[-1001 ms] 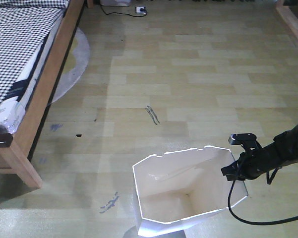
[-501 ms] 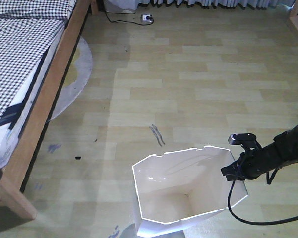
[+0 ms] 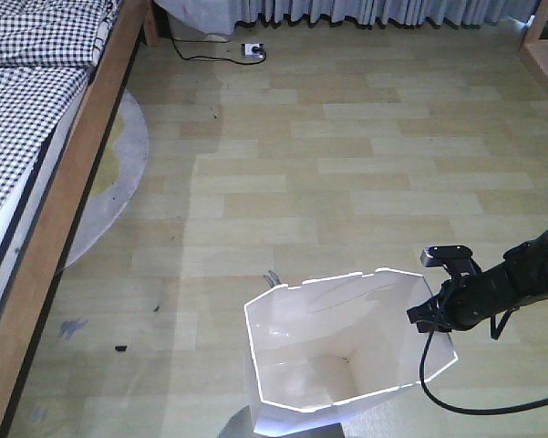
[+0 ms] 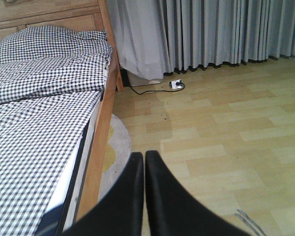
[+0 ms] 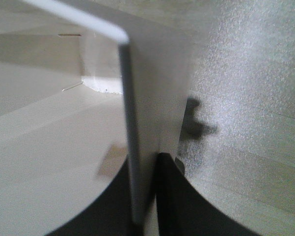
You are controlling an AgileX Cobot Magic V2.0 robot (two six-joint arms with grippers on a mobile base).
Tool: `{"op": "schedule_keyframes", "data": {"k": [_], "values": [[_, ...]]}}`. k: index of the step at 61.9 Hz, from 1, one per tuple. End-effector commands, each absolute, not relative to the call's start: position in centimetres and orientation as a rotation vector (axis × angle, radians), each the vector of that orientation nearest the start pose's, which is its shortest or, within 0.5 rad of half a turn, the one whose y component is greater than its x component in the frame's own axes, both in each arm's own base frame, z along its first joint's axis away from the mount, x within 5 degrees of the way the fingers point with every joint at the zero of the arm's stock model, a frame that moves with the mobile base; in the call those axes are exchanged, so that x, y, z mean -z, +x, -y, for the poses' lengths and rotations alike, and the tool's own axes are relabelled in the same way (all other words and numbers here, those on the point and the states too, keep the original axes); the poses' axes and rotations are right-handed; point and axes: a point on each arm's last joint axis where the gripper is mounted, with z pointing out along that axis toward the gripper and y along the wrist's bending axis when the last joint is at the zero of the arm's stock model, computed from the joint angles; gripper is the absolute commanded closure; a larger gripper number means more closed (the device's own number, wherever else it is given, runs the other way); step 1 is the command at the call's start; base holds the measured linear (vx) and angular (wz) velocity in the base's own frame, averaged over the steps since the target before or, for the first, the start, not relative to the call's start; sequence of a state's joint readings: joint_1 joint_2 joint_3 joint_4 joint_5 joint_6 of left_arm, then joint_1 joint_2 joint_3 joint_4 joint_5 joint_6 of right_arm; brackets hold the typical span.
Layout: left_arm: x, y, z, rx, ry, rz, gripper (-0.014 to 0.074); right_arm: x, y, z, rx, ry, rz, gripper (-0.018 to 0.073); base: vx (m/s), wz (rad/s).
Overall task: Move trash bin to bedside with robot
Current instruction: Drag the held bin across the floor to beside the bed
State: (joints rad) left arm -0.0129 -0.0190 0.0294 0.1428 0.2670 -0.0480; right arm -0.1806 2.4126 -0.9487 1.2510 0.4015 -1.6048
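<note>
White plastic is seen low in the front view, where the trash bin (image 3: pixel 333 315) is held upright over the pale wood floor (image 3: pixel 365 173). The wall at its right-hand rim is pinched by the right end effector (image 3: pixel 430 316). In the right wrist view, one dark finger is seen inside the wall and one outside it. The left end effector (image 4: pixel 144 156) is pressed together on nothing and is pointed along the bed frame (image 4: pixel 99 152), beside the checkered bedding (image 4: pixel 34 137). The trash bin is placed well apart from the bed frame. A round grey mat (image 3: pixel 114 187) is tucked partly under that frame.
</note>
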Motion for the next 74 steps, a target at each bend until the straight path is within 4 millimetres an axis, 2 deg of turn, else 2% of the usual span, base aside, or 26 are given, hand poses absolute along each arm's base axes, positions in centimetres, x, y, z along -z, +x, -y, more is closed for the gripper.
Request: {"op": "schedule_keyframes", "data": {"k": [1,74], "values": [[-17.8,5.58,-0.14,-0.069,0.066,-1.703,0.0602,1.23,32.47,1.21,-0.728,-0.302,-2.793,0.0566,0.35,-0.03],[-17.8,5.58,-0.14,-0.069,0.066,-1.703,0.0602,1.22,32.48,1.21,-0.728,-0.3,-2.793,0.0566,0.37,0.03]]}}
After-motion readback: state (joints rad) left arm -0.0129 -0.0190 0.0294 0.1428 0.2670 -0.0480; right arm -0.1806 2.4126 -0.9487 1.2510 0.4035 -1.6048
